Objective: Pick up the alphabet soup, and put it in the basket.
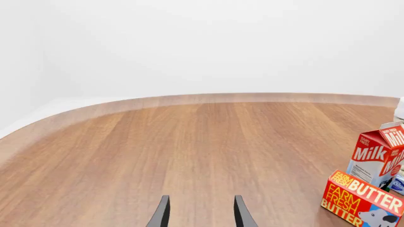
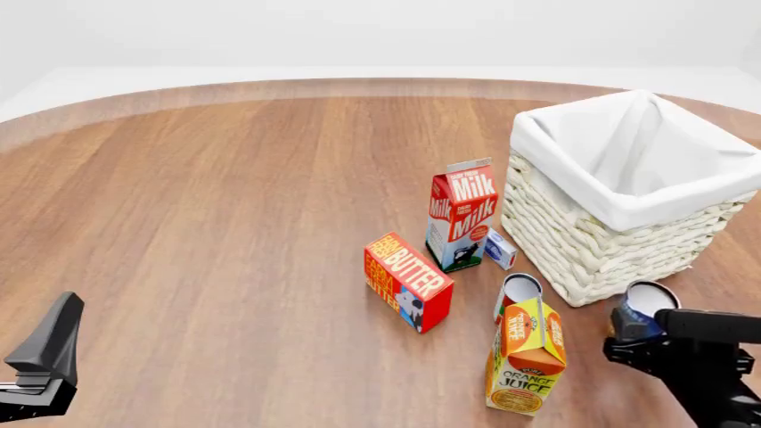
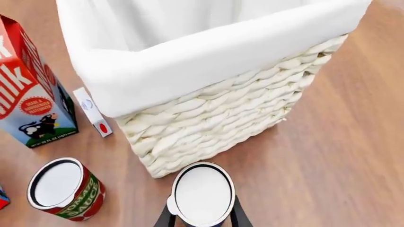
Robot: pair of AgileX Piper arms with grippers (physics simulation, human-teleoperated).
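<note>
Right gripper [image 3: 203,218] is clamped on the alphabet soup [image 3: 203,194], held beside the basket [image 3: 208,52] near its corner. Left gripper [image 1: 200,213] fingers are apart over bare table [image 1: 189,142]. Legible labels: "Milk" carton [image 2: 462,214], "Farm Fresh Butter" box [image 2: 407,280], "Orange Juice" carton [image 2: 528,357]. Only the right wrist view shows the red can [image 3: 63,189] label.

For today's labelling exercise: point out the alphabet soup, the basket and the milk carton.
alphabet soup [image 3: 203,194]: right wrist view, its pale top.
basket [image 2: 594,245]: front view, woven front wall.
milk carton [image 2: 462,217]: front view, red front face.
</note>
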